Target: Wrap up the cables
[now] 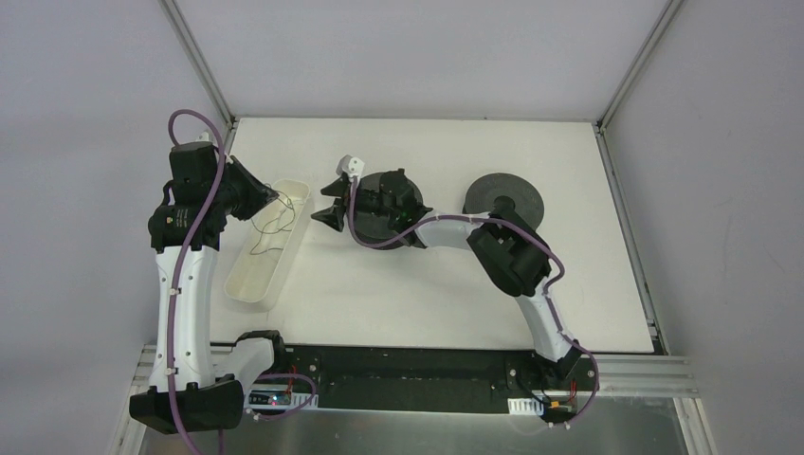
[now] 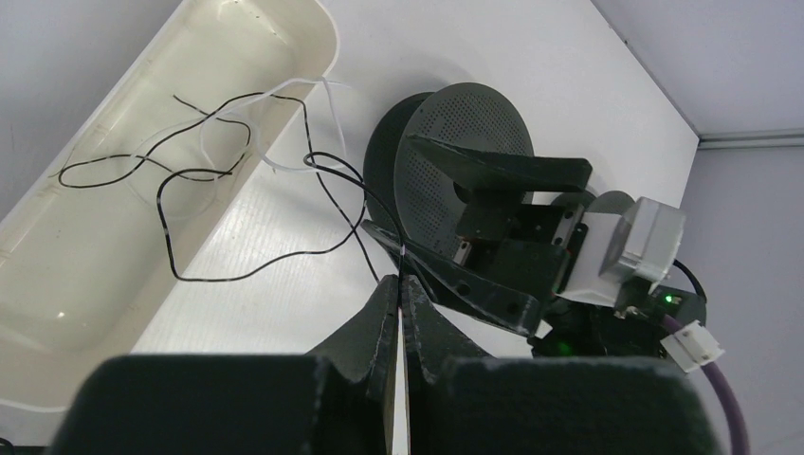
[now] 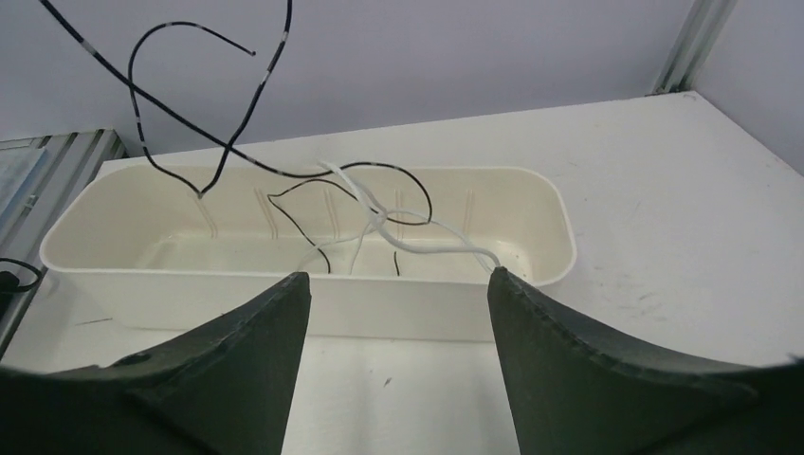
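Left jaws pinch shut on the cables, grip point barely visible; right jaws gape empty before the tray.

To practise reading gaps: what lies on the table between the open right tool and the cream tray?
Only bare white table, shown in the right wrist view between the right tool and the tray; the cables hang above the tray.
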Tool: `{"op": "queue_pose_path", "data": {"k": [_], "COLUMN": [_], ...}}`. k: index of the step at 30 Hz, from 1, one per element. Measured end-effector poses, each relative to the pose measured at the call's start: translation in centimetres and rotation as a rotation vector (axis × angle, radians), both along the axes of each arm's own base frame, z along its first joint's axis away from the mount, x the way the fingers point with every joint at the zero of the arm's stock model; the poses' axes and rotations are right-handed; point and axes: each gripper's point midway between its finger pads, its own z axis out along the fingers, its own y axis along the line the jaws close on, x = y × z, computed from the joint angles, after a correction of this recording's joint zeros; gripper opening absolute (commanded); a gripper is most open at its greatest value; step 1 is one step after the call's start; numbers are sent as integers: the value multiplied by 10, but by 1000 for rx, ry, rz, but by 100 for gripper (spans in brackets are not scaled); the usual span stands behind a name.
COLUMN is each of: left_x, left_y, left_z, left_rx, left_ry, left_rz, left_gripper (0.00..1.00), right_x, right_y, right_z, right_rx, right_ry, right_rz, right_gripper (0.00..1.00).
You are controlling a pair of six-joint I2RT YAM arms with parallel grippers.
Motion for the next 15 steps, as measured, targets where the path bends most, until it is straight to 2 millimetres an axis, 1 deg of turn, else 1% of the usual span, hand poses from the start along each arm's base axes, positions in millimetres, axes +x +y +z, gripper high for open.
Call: {"op": "queue_pose_path", "data": {"k": [4,5,6,8,9,13,15], "left_x": [0,0,0,0,0,0,0], "left_y": [-1,-1,-1,-1,-1,0,4], "left_z": [-1,-1,-1,-1,-1,0,4], "left_rx": [-6,-8,-9,-12,-14,-15,-4], "left_ry": [2,3,4,4,5,5,-3], "left_rz": [-1,-1,0,2,4,15,34], "left_gripper": [0,0,0,0,0,0,0], "right_x": [2,2,2,3,4,5,8], "right_y": [19,25,30,39,42,47,46], "right_z": [0,0,1,2,2,-7,-10], "right_rx": [1,-1,-1,2,3,-22,-34], "right_ry": [-64,-80,-94,-122,-136,-144,-142], "right_rz": [20,25,29,28,24,5,-11], "right_gripper": [71,69,63,38,29,0,0]}}
